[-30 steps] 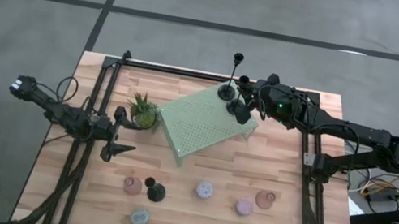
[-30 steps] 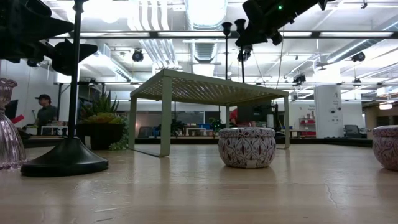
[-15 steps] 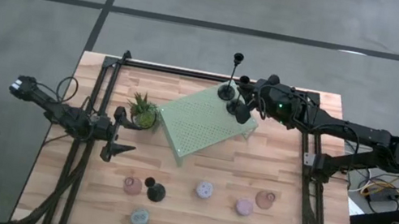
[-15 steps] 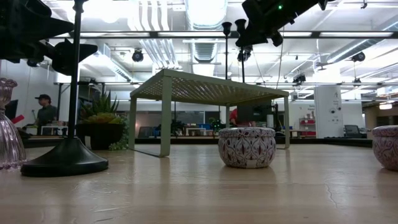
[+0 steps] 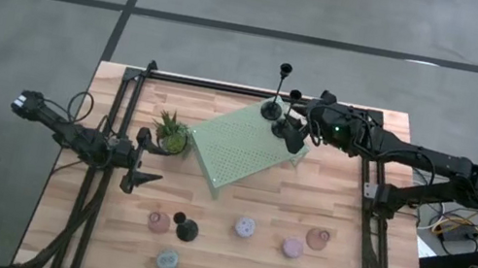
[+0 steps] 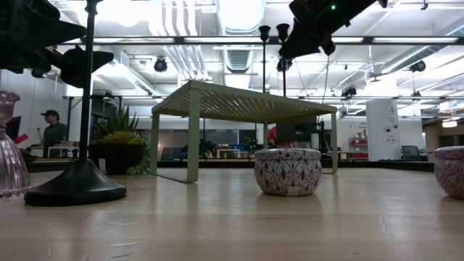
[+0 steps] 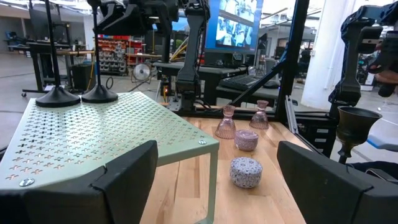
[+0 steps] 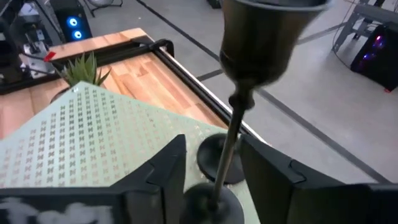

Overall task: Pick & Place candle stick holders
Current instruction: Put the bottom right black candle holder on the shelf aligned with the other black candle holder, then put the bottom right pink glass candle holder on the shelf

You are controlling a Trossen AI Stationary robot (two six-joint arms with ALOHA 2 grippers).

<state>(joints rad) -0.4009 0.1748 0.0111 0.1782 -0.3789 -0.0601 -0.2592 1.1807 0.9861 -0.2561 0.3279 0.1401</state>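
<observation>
**Right end effector parted around a black stick on the stand**

The right end effector (image 5: 297, 125) sits over the far corner of the pale green perforated stand (image 5: 246, 147), its fingers (image 8: 168, 168) apart on either side of a slim black candle stick holder's stem (image 8: 231, 152); we see gaps between fingers and stem, so nothing is gripped.

Nearest us on the bench (image 5: 305, 205), along the front edge, we find the low round pucks (image 5: 245, 227), the pinkish glass cups (image 5: 318, 239) and one black stick with a round base (image 5: 186, 230), all standing apart from each other.

Farther back, the left end effector (image 5: 144, 159) hangs at the bench's left side with its fingers spread wide, empty, near the small potted plant (image 5: 171, 132).

Farthest, on the stand's top, two black sticks (image 7: 57, 94) stand upright just beside each other; the one between the right fingers has its base (image 5: 280, 129) on the stand, and the second (image 5: 272, 110) is next to it.
</observation>
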